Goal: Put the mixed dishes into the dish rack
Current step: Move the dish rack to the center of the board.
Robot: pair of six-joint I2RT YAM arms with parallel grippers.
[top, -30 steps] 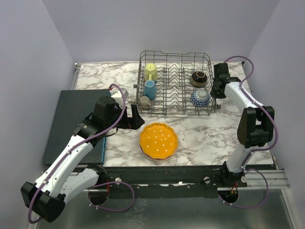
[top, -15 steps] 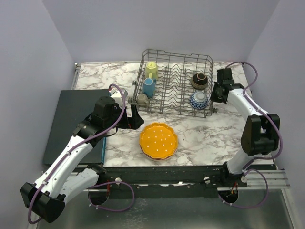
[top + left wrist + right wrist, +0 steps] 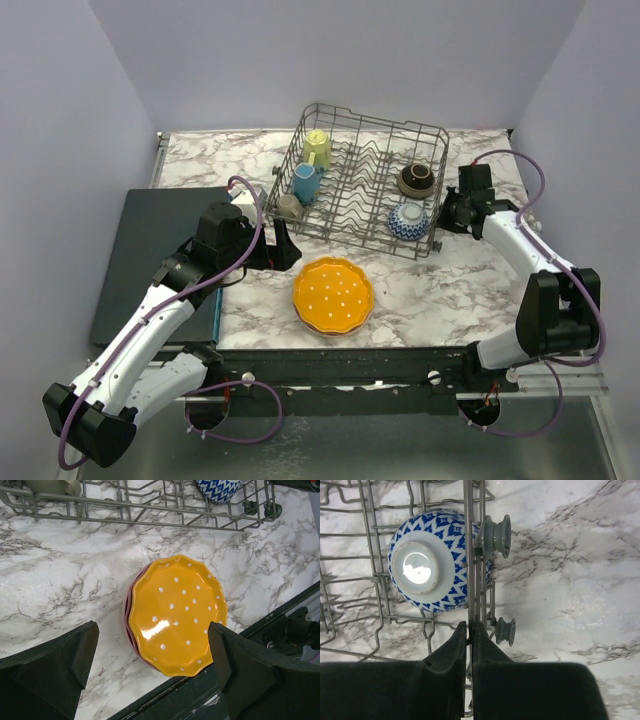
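Two arms, two jobs. Your right gripper (image 3: 470,627) is clamped tight on the right-hand rim wire of the dish rack (image 3: 352,233), which sits skewed at the far middle of the worktop (image 3: 450,280). If you shift it, I'd drag slow and flat so the blue-patterned bowl (image 3: 432,570) beside your fingers and the brown bowl (image 3: 415,179) don't roll. Your left gripper (image 3: 152,626) hangs spread wide, holding nothing, over the orange plate (image 3: 333,294) near the front edge. That plate is scalloped, glossy and white-dotted, stacked on a pink plate (image 3: 127,625).
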